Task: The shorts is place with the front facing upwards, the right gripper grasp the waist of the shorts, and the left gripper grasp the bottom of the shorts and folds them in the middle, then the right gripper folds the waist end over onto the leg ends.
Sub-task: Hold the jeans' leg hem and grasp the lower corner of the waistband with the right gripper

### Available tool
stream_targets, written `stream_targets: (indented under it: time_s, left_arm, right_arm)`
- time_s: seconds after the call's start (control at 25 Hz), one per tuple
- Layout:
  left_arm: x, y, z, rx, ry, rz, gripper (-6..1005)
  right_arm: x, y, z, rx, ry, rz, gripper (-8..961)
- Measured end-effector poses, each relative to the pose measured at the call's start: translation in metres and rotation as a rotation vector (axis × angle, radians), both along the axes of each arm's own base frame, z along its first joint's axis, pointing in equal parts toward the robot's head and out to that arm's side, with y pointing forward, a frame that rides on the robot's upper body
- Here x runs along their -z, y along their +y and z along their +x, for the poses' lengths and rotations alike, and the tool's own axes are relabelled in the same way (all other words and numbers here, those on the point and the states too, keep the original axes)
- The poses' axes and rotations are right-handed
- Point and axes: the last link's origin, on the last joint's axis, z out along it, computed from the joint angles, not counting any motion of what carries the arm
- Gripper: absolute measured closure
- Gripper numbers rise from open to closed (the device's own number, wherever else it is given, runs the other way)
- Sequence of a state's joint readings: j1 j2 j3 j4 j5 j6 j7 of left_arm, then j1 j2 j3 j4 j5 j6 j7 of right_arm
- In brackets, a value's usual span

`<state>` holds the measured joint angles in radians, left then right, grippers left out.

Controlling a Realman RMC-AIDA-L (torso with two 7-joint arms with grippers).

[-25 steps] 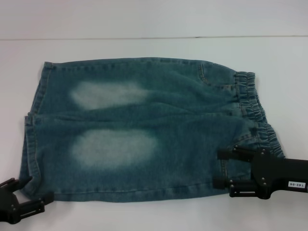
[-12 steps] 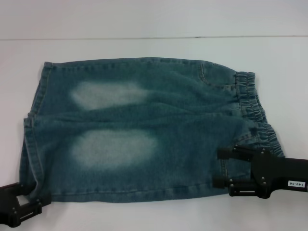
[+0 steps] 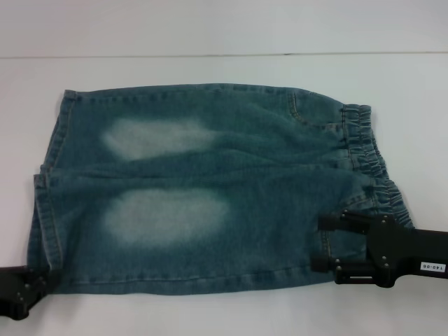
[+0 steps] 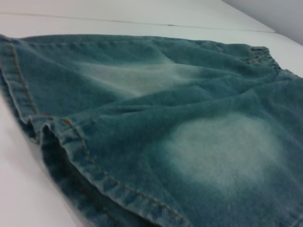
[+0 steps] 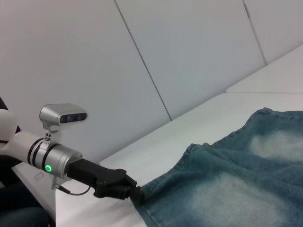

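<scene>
The blue denim shorts (image 3: 210,182) lie flat on the white table, with the elastic waist (image 3: 367,154) on the right and the leg hems (image 3: 42,210) on the left. My left gripper (image 3: 38,280) is at the near left corner, shut on the hem of the near leg. The right wrist view shows it (image 5: 131,191) pinching that corner of the shorts (image 5: 246,189). My right gripper (image 3: 318,243) stands open over the near waist corner, fingers pointing along the cloth. The left wrist view shows the shorts (image 4: 165,118) from close by.
The white table (image 3: 224,70) extends beyond the shorts to a far edge, with a pale wall behind it. The left arm's silver wrist and its camera (image 5: 61,116) reach in from the table's side.
My left gripper slid in on the near hem corner and its open fingers closed on the cloth. The right gripper and the shorts have stayed where they were.
</scene>
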<state>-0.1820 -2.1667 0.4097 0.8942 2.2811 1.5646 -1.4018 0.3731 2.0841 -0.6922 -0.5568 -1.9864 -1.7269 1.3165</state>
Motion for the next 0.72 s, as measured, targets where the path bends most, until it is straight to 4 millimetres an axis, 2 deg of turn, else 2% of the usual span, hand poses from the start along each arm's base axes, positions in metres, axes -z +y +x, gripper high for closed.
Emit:
stream_targets:
  time_s: [0.04,0.36,0.52,0.72]
  left_arm:
    - [-0.001,0.001,0.001,-0.002,0.002,0.004,847]
    - [-0.005,0.005,0.006,0.003,-0.012,0.011,936]
    - [-0.006,0.008,0.010,0.018,-0.025,0.015,959]
    - [-0.011,0.010,0.016,0.047,-0.048,0.033,960]
  right_arm:
    - [0.000,0.000,0.000,0.001,0.001,-0.001,40]
    - [-0.010,-0.001,-0.001,0.023,0.048,-0.004,41]
    - [-0.028,-0.005,0.005,0.056,0.095,0.031,41]
    - [-0.059,-0.016,0.031,0.194,0.133,0.115,41]
